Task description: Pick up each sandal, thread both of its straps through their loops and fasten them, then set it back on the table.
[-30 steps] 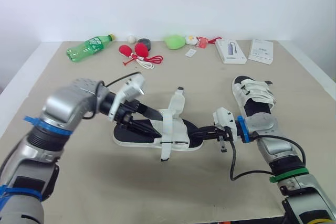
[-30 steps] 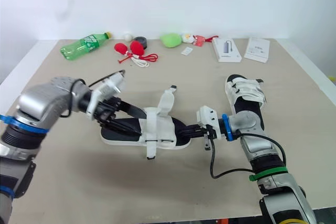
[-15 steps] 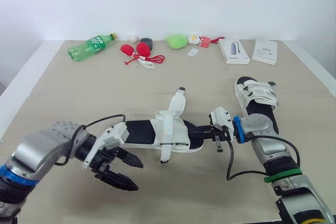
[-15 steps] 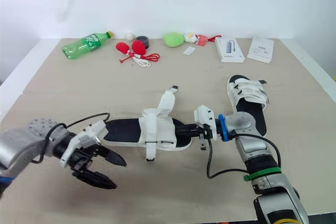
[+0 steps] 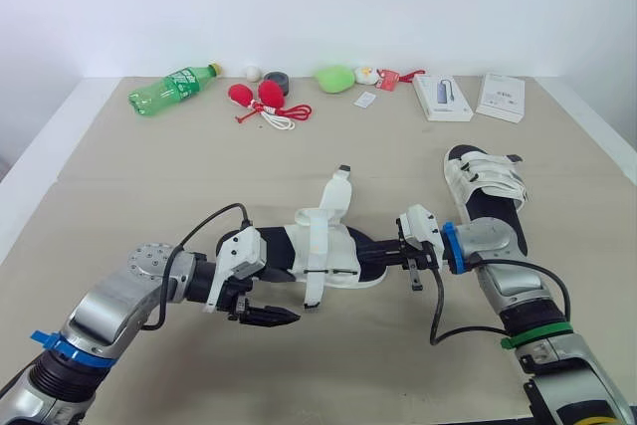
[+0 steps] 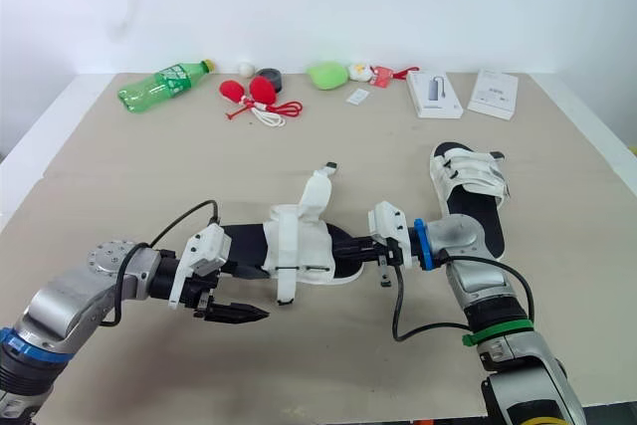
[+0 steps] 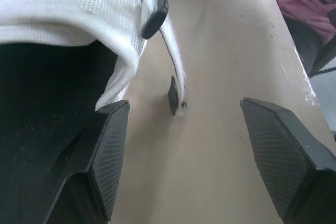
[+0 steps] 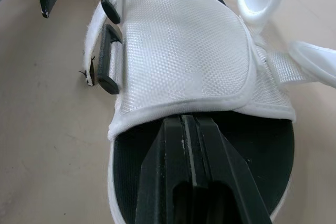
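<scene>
The open sandal [image 5: 333, 246] is seen on the table [image 5: 149, 196], to the robot's left of the fastened sandal [image 5: 485, 181] and near it. Its long axis is laid across the table, at about a right angle to the fastened sandal, which is pointed away from the robot. The strapped end is turned toward the fastened sandal and the bare black footbed away from it. Which end is the toe cannot be told.

A white sole, a black footbed and a wide white woven upper are shown. Two straps are left undone. One strap [image 5: 338, 186] is stood up on the far side, with a black tip. The other strap [image 7: 173, 95] is hung over the near side, its black tip lying on the table.

The end nearest the fastened sandal is held by the right gripper [image 5: 378, 250], whose fingers are pressed close together on the sole there. Whether that end is lifted off the table cannot be told.

The left gripper [image 7: 184, 114] is found at the end farthest from the fastened sandal, on the near side, spread wide and holding nothing. One finger [image 7: 107, 156] is set just beside the sole's edge, and the other is over bare table.
</scene>
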Controlling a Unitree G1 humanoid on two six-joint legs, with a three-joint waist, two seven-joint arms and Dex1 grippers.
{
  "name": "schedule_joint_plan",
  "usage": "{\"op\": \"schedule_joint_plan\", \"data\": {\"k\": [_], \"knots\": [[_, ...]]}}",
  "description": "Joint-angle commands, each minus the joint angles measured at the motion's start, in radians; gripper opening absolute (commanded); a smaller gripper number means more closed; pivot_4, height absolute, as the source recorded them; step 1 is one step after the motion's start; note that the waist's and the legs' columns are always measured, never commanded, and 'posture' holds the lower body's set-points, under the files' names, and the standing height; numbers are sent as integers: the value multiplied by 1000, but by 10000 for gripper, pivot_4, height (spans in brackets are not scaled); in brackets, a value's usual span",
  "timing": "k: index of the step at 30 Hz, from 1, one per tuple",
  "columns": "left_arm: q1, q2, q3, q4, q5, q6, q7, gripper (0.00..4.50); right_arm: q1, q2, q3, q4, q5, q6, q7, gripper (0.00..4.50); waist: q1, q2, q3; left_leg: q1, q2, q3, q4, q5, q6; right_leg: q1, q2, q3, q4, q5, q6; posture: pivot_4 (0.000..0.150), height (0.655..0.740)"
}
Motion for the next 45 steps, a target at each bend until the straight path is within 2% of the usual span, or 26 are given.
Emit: {"op": "schedule_joint_plan", "data": {"k": [1, 6, 13, 15, 17, 18, 20, 21, 24, 31, 36, 40, 45], "knots": [[-23, -24, -6, 2, -30, 12, -7, 34754, -13, -6, -27, -11, 6, -17, 6, 0, 0, 0, 0, 0, 0, 0, 0, 0, 0, 0, 0, 0, 0, 0, 0, 1500, 7400], [-45, -29, -45, 24, -31, 29, -41, 34754, -27, -8, -27, 6, -2, -20, 5, 0, 0, 0, 0, 0, 0, 0, 0, 0, 0, 0, 2, 0, 0, 1, 1, 1500, 7400], [-96, -87, -86, 120, 16, -5, -18, 34754, -27, -13, -26, 8, -10, -25, 4, 0, 0, 0, 0, 0, 0, 0, 1, 0, 0, 0, 3, 0, 0, 1, 1, 1500, 7400], [-107, -95, -99, 145, 27, -4, -17, 29756, -27, -15, -26, 8, -12, -27, 4, 0, 0, 0, 0, 0, 0, 0, 1, 0, 0, 0, 3, 0, 0, 1, 1, 1500, 7400], [-110, -100, -105, 157, 34, -6, -23, 27434, -26, -16, -28, 7, -13, -27, 2, 0, 0, 0, 0, 0, 0, 0, 1, 0, 0, 0, 3, 0, 0, 1, 1, 1500, 7400], [-111, -103, -107, 163, 38, -10, -25, 23083, -25, -17, -28, 6, -14, -28, 2, 0, 0, 0, 0, 0, 0, 0, 1, 0, 0, 0, 3, 0, 0, 1, 1, 1500, 7400], [-111, -109, -109, 173, 45, -16, -28, 17666, -23, -18, -29, 6, -16, -29, 2, 0, 0, 0, 0, 0, 0, 0, 1, 0, 0, 0, 4, 1, 0, 1, 1, 1500, 7400], [-112, -110, -111, 176, 47, -18, -30, 12424, -23, -19, -29, 7, -16, -30, 1, 0, 0, 0, 0, 0, 0, 0, 1, 0, 0, 0, 4, 1, 0, 1, 1, 1500, 7400], [-112, -114, -116, 176, 46, -14, -32, 487, -25, -18, -29, 10, -19, -32, 0, 0, 0, 0, 0, 0, 0, 0, 1, 0, 0, 0, 3, 1, 0, 1, 1, 1500, 7400], [-107, -106, -113, 147, 24, -1, -50, 487, -25, -20, -30, 11, -23, -36, -3, 0, 0, 0, 0, 0, 0, 0, 1, 0, 0, 0, 3, 1, 0, 1, 1, 1500, 7400], [-89, -25, -78, 95, -54, 75, -127, 487, -22, -23, -29, 8, -26, -40, -4, 0, -1, 0, 0, 0, 0, 0, 0, 0, 0, 0, 4, 1, 0, 1, 0, 1500, 7400], [-21, 60, -83, 43, -63, 64, -180, 487, -22, -23, -27, 16, -28, -46, -3, 0, -4, 0, 0, 0, 1, 0, 0, 0, 0, 0, 4, 1, 0, 1, -1, 1500, 7400], [33, 104, -71, -35, -105, 95, -187, 487, -19, -24, -24, 15, -27, -48, -3, 0, -1, 0, 0, 0, 2, -2, 0, 0, 0, 0, 2, 0, 0, 0, -2, 1500, 7400]]}}
